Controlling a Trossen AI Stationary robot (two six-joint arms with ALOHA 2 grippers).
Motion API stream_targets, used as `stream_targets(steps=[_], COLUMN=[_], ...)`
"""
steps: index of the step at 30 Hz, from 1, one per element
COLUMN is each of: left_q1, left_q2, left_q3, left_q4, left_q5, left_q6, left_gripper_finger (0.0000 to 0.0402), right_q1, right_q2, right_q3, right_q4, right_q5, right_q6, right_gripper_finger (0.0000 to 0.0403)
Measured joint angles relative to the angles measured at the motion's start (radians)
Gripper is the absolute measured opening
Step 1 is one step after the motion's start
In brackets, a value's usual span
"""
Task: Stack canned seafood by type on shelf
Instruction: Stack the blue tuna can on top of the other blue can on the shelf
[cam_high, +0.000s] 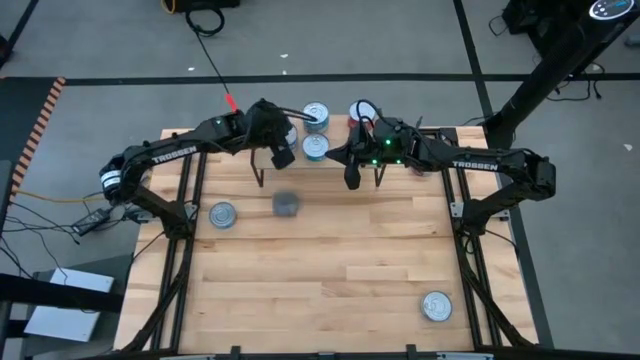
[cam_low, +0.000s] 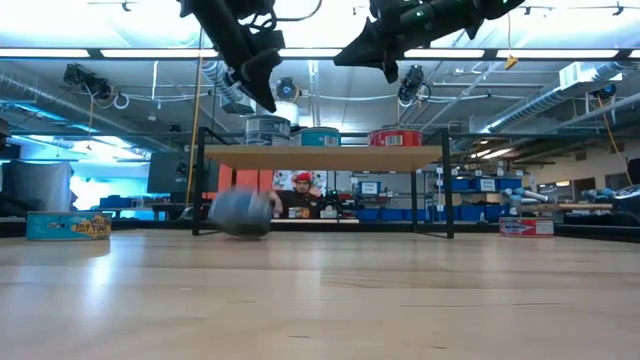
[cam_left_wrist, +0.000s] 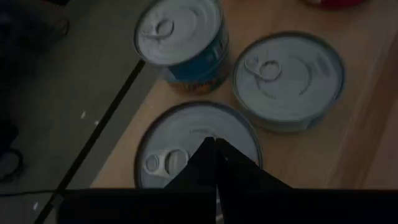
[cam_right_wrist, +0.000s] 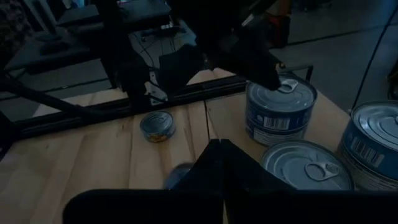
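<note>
The shelf (cam_low: 330, 157) stands at the table's far edge with four cans on its board: a grey-blue one (cam_low: 268, 130), two teal ones (cam_low: 320, 136) and a red one (cam_low: 395, 137). My left gripper (cam_high: 285, 157) is shut and empty, just above the nearest of the shelf cans (cam_left_wrist: 196, 140) at the shelf's left end. Beside it, over the shelf's right part, my right gripper (cam_high: 352, 180) is shut and empty too. A dark can (cam_high: 286, 204) shows blurred on the table in front of the shelf.
Three more tins stand on the table, one at the left (cam_high: 222, 214), one at the near right (cam_high: 436, 306) and a red one right of the shelf. A flat box (cam_low: 68, 225) lies beyond the table's left side. A person (cam_low: 300, 195) sits in the room behind the shelf.
</note>
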Motion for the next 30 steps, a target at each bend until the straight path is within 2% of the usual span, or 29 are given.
stream_targets(steps=[3, 10, 13, 15, 20, 30], left_q1=[-0.003, -0.034, -0.067, -0.081, -0.105, -0.09], left_q2=[-0.003, -0.007, 0.009, 0.023, 0.047, 0.047], left_q3=[0.001, 0.0, -0.004, -0.02, -0.062, -0.13], left_q4=[0.005, -0.009, -0.029, -0.03, -0.027, 0.056], left_q5=[0.024, 0.228, 0.24, 0.218, 0.007, -0.067], left_q6=[0.001, -0.016, -0.017, -0.025, -0.082, -0.183], left_gripper_finger=[0.0001, 0.0001, 0.0001, 0.0, 0.0, 0.0], right_q1=[0.0, 0.0, 0.0, 0.0, 0.0, -0.001], right_q2=[0.0, 0.0, -0.001, -0.001, -0.002, -0.002], right_q3=[0.0, 0.0, 0.0, 0.0, 0.0, 0.0], right_q4=[-0.003, -0.005, -0.003, 0.002, 0.002, 0.001], right_q5=[0.0, -0.004, -0.004, -0.004, -0.004, -0.004], right_q6=[0.002, 0.003, 0.003, 0.001, -0.005, -0.013], right_gripper_finger=[0.0, 0.0, 0.0, 0.0, 0.0, 0.0])
